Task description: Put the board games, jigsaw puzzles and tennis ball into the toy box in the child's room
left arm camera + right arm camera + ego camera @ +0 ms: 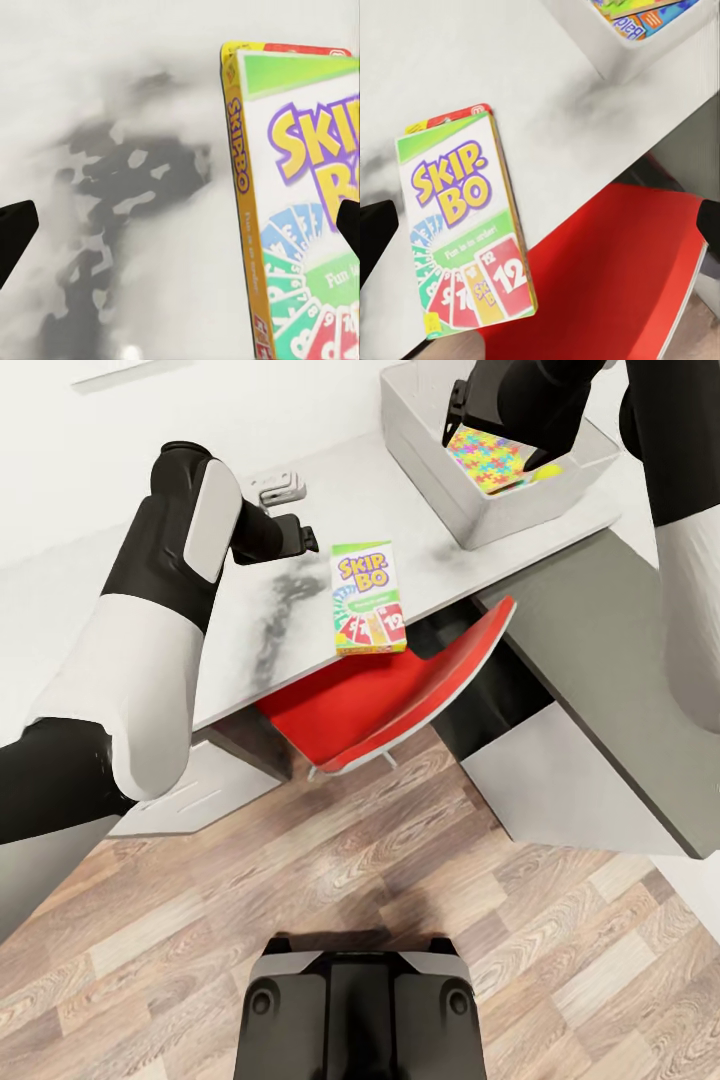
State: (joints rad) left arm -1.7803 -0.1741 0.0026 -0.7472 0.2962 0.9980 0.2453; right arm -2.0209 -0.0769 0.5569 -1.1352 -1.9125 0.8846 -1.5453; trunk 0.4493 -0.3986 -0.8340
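A Skip-Bo board game (pixel 368 598) lies flat on the pale grey table (pixel 440 550), near its front edge. My left gripper (pixel 303 540) hovers open just left of this box; in the left wrist view the box (pixel 300 210) sits beside one finger (pixel 15 232). The toy box (pixel 430 450) stands at the table's back right with a jigsaw puzzle (pixel 487 460) inside and a yellow-green ball-like bit (pixel 548 472) beside it. My right gripper (pixel 542 229) is open and looks down on the board game (pixel 465 225) from above; that arm reaches over the table's front edge.
A red chair (pixel 400 690) is tucked under the table just below the board game. The darker desk top (pixel 600 630) joins on at the right. A small grey fitting (pixel 275 485) sits at the table's back. Wood floor and my base (pixel 360 1010) are below.
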